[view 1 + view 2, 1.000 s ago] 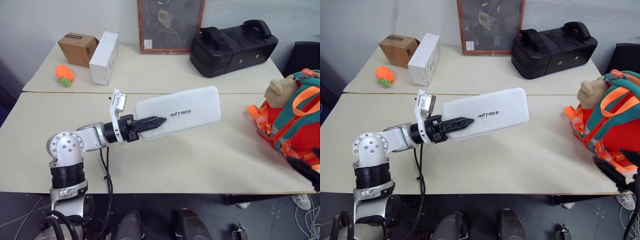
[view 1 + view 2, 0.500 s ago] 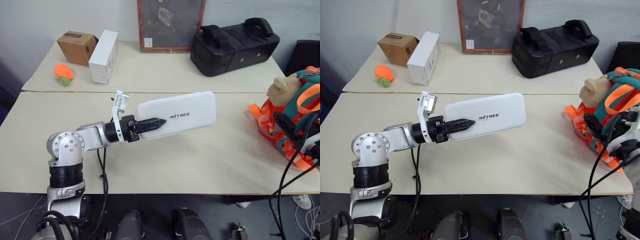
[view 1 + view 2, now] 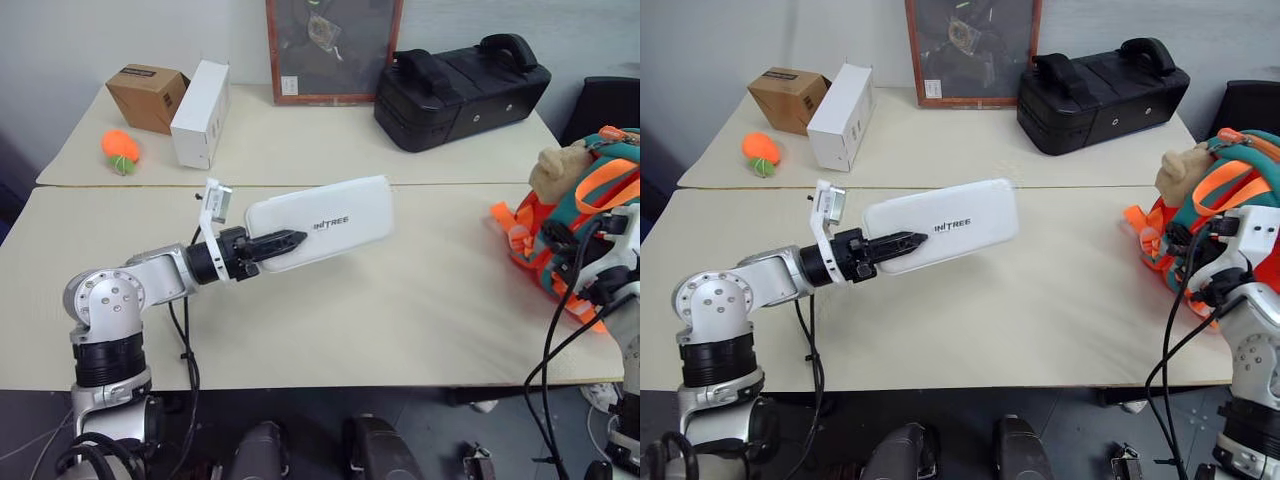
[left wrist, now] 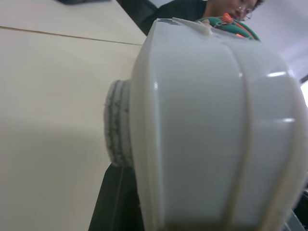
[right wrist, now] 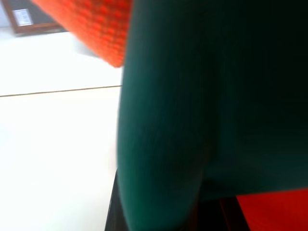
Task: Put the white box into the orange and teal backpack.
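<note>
Above the surface (image 3: 420, 300), the left gripper (image 3: 275, 243) has its fingers clamped on the white box (image 3: 320, 222), holding it level for loading. Beside the orange and teal backpack (image 3: 1230, 190), the right gripper (image 3: 1185, 248) has fingers pinched on a teal strap, likely to steady the bag.

On the far counter (image 3: 300, 140) a brown cardboard box (image 3: 147, 95) sat touching a tall white carton (image 3: 199, 113), an orange ball (image 3: 120, 150) lay nearby, and a black hard case (image 3: 460, 92) stood beside a framed picture (image 3: 333, 48).
</note>
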Controlling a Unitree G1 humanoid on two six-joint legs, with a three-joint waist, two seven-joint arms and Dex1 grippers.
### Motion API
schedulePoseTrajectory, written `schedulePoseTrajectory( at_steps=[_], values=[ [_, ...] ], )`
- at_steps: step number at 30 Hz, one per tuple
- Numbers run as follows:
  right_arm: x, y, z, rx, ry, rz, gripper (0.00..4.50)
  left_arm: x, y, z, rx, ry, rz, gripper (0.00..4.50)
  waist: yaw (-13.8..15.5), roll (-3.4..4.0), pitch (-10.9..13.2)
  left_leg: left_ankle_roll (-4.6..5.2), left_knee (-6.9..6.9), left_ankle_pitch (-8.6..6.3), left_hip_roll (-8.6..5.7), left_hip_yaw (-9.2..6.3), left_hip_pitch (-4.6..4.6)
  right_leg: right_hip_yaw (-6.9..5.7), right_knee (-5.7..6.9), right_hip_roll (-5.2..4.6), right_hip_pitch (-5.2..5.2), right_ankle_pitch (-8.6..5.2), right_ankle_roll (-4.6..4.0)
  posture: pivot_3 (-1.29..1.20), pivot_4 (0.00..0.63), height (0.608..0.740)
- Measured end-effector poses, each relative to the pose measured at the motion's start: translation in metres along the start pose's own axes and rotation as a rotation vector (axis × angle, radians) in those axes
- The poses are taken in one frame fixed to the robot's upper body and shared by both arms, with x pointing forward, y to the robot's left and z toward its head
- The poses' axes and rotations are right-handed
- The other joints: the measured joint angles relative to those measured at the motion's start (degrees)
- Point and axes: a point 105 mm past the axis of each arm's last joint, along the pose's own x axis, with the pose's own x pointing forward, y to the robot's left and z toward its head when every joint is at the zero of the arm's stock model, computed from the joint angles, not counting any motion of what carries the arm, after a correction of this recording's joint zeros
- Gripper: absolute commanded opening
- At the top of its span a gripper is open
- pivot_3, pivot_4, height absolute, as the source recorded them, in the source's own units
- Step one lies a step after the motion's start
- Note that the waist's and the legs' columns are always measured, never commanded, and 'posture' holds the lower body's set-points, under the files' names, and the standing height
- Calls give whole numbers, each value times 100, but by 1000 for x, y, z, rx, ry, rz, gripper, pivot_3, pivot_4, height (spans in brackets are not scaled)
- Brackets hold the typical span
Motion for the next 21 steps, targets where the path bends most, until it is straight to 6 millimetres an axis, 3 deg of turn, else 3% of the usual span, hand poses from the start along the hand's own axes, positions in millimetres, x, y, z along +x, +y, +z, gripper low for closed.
schedulePoseTrajectory(
  at_steps=[3,6,10,13,18,21],
  values=[
    [10,25,18,29,-37,150,26,-10,7,12,50,-36,66,1199,-15,1,1,-1,-2,0,3,2,1,1,1,3,-2,0,0,0,150,740],
    [13,73,41,81,-78,420,26,-26,20,28,113,-78,174,1199,-25,4,3,-7,-9,0,10,0,0,0,1,10,-7,-1,-2,0,150,740],
    [-2,128,45,62,11,768,26,-44,28,49,167,-130,252,1199,-15,4,5,-5,-12,-4,12,1,-9,-1,-6,7,-14,-2,-3,0,150,740],
    [-19,161,46,27,86,1022,26,-48,20,67,232,-167,250,1199,8,1,7,5,-6,-10,8,-2,-20,-7,-11,-1,-16,-1,-3,0,150,740],
    [-47,184,52,10,186,1312,26,-55,13,78,282,-190,236,1199,21,-1,9,18,0,-21,3,-9,-36,-15,-17,-13,-24,-1,-3,0,150,740],
    [-65,192,65,35,245,1476,26,-58,-3,84,307,-224,148,1199,18,-9,15,19,4,-21,4,-17,-70,-21,-16,-14,-54,-1,-3,0,150,740]
  ],
)
